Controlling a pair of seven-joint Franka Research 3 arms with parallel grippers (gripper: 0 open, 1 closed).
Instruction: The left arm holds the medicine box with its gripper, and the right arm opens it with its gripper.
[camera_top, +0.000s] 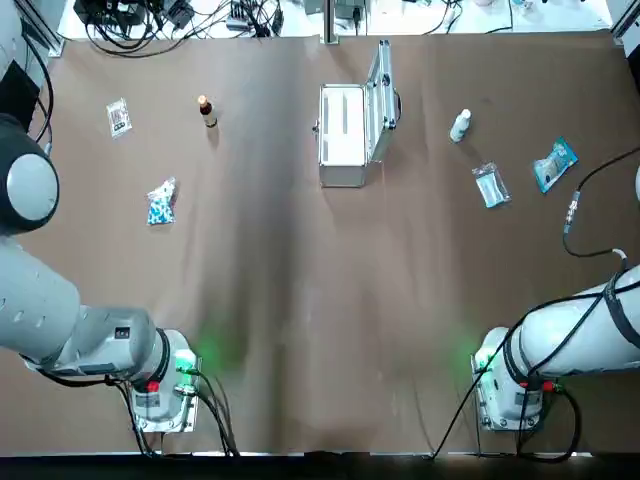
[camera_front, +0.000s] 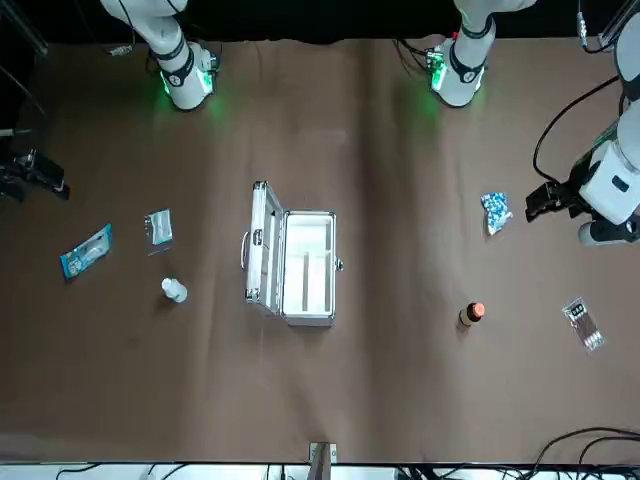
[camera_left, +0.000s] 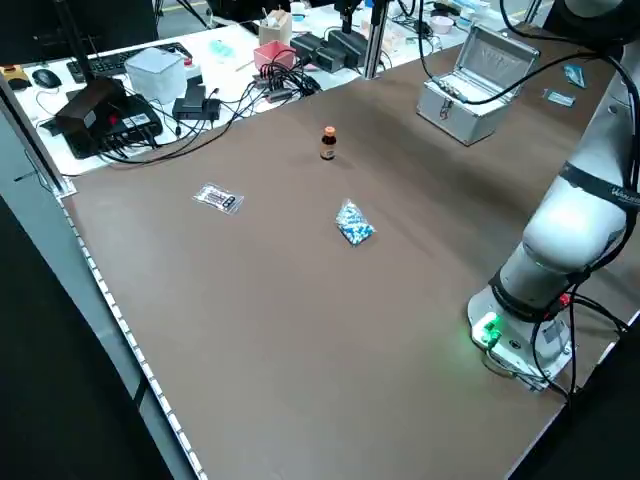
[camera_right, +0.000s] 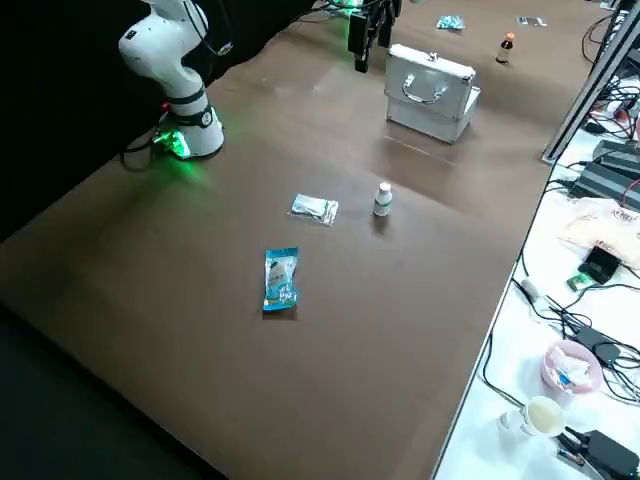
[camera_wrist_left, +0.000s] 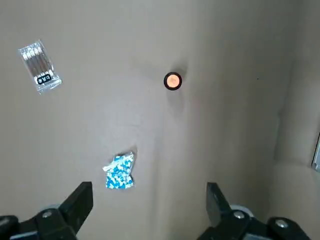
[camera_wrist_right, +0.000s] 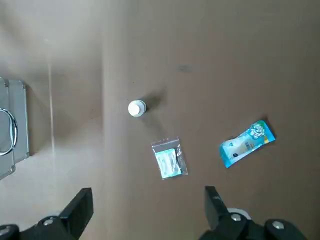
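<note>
One silver medicine box (camera_top: 345, 135) sits upper centre in the top view, lid raised, well apart from everything else. Two bottles: brown bottle (camera_top: 206, 110) upper left, white bottle (camera_top: 460, 125) upper right. Four packets: pill bag (camera_top: 161, 202) and swab sachet (camera_top: 119, 117) left, clear packet (camera_top: 490, 185) and blue packet (camera_top: 554, 164) right. Left pincer (camera_wrist_left: 148, 192) and right pincer (camera_wrist_right: 147, 192) hang spread wide above the brown surface (camera_top: 320, 320).

Left arm (camera_top: 60, 320), right arm (camera_top: 590, 338): white, round. Bases (camera_top: 165, 405) lit green. Black cables (camera_top: 216, 412) hung on. 2 black fingers (camera_wrist_left: 79, 204) each.
</note>
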